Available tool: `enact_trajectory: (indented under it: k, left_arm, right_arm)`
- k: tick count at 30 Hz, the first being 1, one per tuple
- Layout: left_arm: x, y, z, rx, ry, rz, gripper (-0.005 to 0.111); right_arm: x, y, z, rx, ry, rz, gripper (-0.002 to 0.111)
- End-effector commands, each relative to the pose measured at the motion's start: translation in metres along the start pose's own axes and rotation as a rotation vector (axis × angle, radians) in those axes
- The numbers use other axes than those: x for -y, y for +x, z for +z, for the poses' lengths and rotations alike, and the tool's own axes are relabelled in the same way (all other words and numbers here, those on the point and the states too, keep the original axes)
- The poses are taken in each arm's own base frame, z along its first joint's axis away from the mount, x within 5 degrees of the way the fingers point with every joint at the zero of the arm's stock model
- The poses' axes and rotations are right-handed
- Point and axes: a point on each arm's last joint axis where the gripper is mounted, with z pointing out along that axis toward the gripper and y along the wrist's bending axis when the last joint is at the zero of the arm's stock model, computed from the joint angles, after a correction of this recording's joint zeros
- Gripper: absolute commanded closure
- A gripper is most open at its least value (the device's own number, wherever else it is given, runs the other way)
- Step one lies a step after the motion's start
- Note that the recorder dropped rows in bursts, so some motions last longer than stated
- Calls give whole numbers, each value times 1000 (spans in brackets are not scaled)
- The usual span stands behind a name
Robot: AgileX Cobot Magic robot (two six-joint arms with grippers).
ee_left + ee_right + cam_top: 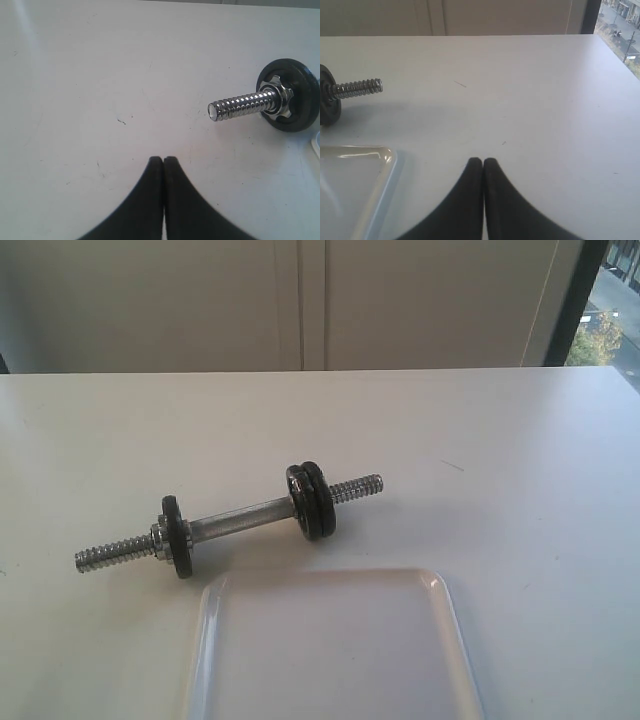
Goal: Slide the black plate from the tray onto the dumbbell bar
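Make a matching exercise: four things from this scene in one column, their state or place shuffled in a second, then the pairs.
1. tray
2. dumbbell bar
3. left gripper
4. pair of black plates

A. fingers shut, holding nothing
B. carries three discs, lying on the table
C. no disc on the part in view
D. side by side near one threaded end

Pairs: 1-C, 2-B, 3-A, 4-D

open table (520, 490) on all sides; only the dumbbell bar (240, 518) and tray (455, 640) stand in the way.
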Motion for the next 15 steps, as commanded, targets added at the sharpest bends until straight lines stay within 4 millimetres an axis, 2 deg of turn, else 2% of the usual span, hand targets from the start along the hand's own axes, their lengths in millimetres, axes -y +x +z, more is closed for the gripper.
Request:
enact_trajectory:
  k: [1,15]
  left_arm:
    - [0,1,0,0,1,-7,107]
    - [0,1,0,0,1,-7,107]
  right_arm:
    - [1,0,0,18,12,-7,108]
    - [1,0,0,18,12,-1,108]
